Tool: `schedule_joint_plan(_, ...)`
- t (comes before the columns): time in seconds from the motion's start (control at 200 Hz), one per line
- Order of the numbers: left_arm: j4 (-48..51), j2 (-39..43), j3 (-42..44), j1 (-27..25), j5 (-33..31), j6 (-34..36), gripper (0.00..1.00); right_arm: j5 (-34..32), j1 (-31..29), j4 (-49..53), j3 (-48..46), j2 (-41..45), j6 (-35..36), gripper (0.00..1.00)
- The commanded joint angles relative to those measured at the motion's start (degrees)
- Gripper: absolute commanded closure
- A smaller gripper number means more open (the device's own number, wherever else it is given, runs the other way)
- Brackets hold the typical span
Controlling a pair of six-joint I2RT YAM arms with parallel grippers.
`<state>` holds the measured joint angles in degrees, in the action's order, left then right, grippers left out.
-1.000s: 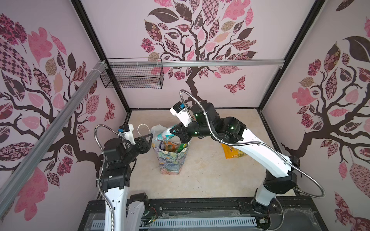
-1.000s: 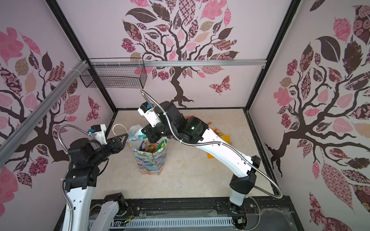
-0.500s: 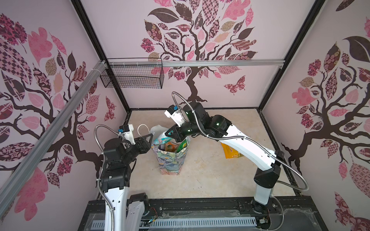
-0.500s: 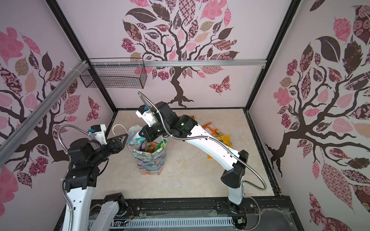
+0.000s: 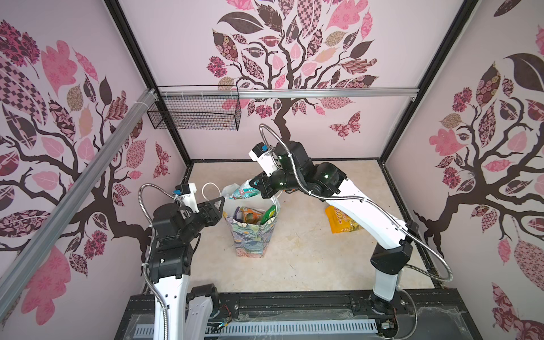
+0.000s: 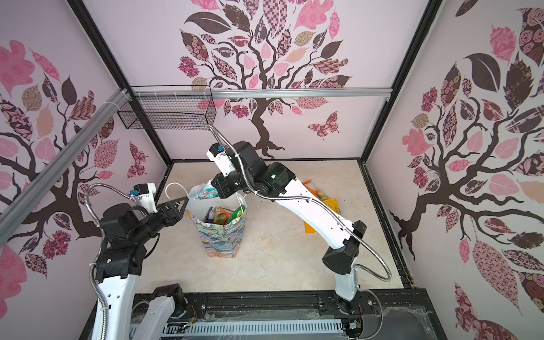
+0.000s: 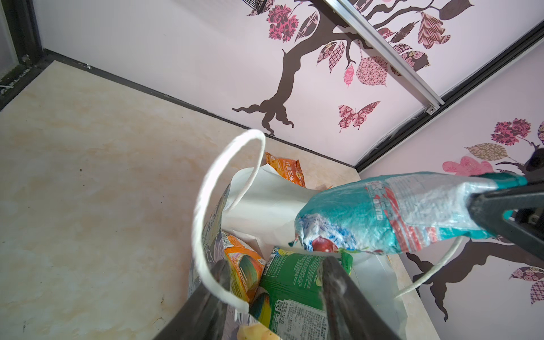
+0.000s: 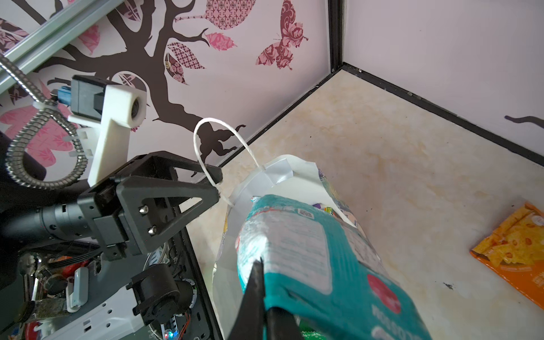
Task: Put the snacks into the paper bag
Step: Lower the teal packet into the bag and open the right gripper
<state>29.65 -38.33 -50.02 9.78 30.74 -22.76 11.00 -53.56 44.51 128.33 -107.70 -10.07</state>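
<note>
Right wrist, teal packet [image 8: 309, 265] in right claw [image 8: 265, 294], over paper bag [image 8: 259, 182]

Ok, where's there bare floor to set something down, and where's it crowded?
Bare floor runs from the bag to the front rail; also the back-left corner. Crowded: the bag's mouth, with the left gripper, right gripper and teal packet, and around the yellow packet and orange packets.

Few words legible on the snacks
The orange packet [image 7: 285, 173] carries white Chinese characters ending in 玉米 (those before them are blurred). The teal packet [image 7: 382, 215] and the green packet [image 7: 291, 290] bear only print too small to read.
</note>
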Motion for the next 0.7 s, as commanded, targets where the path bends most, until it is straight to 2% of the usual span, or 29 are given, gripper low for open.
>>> schedule_joint_plan(0.0,-1.2,0.3,1.3,0.4,0.5,-0.3,0.46,-2.6,0.1,1.1,3.1,-1.7,2.8,1.00)
schedule_joint_plan(0.185,-1.5,0.4,1.5,0.6,0.5,-0.4,0.46,-3.2,-0.9,2.9,3.0,-2.0,5.6,1.00)
schedule_joint_plan(0.29,-1.6,0.1,1.5,0.6,1.0,-0.4,0.46,-8.6,-2.8,4.3,3.8,-2.2,8.8,1.00)
schedule_joint_plan(0.475,-1.6,0.0,1.5,0.6,1.2,-0.4,0.46,-13.7,-6.5,8.3,6.7,-4.4,14.1,1.00)
schedule_joint_plan(0.695,-1.5,0.0,1.5,0.8,1.0,-0.4,0.46,-10.9,-8.1,9.9,10.1,-7.0,14.2,1.00)
